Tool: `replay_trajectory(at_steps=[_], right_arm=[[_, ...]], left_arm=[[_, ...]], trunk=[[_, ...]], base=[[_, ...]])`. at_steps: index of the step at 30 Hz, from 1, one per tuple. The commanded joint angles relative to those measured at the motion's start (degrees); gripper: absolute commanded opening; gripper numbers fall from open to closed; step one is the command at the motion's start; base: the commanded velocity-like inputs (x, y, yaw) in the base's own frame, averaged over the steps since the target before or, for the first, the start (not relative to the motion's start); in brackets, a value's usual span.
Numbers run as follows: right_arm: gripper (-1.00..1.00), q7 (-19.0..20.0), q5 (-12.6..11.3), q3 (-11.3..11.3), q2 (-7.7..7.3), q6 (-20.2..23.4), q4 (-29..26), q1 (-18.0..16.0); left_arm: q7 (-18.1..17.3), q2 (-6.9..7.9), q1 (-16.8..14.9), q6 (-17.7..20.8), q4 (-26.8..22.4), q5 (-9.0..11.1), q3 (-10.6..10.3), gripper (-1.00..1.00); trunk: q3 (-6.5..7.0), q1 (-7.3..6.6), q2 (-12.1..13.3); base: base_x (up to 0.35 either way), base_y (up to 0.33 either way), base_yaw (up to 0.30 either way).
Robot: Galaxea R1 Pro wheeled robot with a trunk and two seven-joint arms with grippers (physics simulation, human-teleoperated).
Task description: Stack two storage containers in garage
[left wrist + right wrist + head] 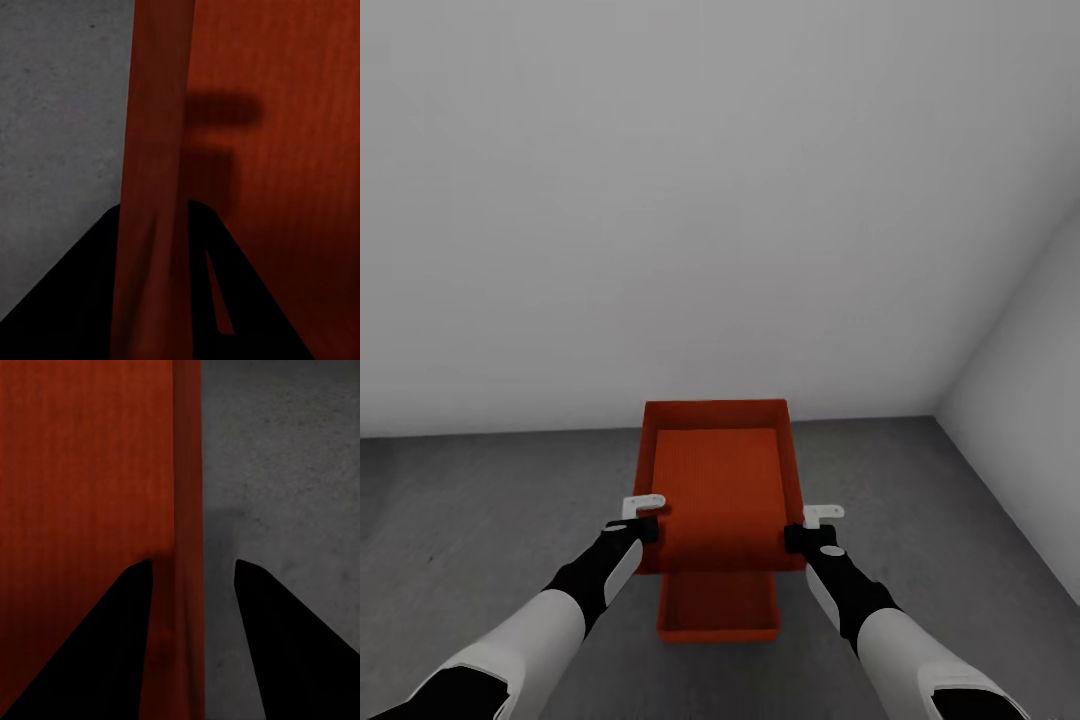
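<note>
Both grippers, left [645, 512] and right [812, 522], pinch the top bin [722, 480] by its side walls, jaws nearly closed, above the lower bin [718, 608] on the floor [480, 500]. If it comes down off-center, it could tip or slide off.

This looked like a garage or a similar bare utility room. The floor [480, 500] was dark grey, speckled concrete, rough in both wrist views. Plain light-grey walls [700, 200] rose at twelve o'clock and at three o'clock, meeting in a corner toward two o'clock, without trim or decoration. Two red-orange storage containers [720, 480], one above the other, were the only furnishings.
</note>
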Motion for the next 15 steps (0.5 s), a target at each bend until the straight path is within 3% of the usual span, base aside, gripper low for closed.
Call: replay_trajectory(at_steps=[1,15], right_arm=[[-1.0,-1.7,0.7,-1.7,0.07,0.3,0.0,0.0],[-1.0,-1.7,0.7,-1.7,0.07,0.3,0.0,0.0]], left_arm=[[0.8,0.05,0.0,-4.5,-0.2,-1.0,0.1,-1.0],[0.8,-0.1,0.0,-4.5,-0.2,-0.9,0.1,-1.0]], trunk=[[-0.2,0.03,-0.1],[-1.47,0.03,-0.1]], base=[[0.0,0.0,0.0],[0.0,0.0,0.0]])
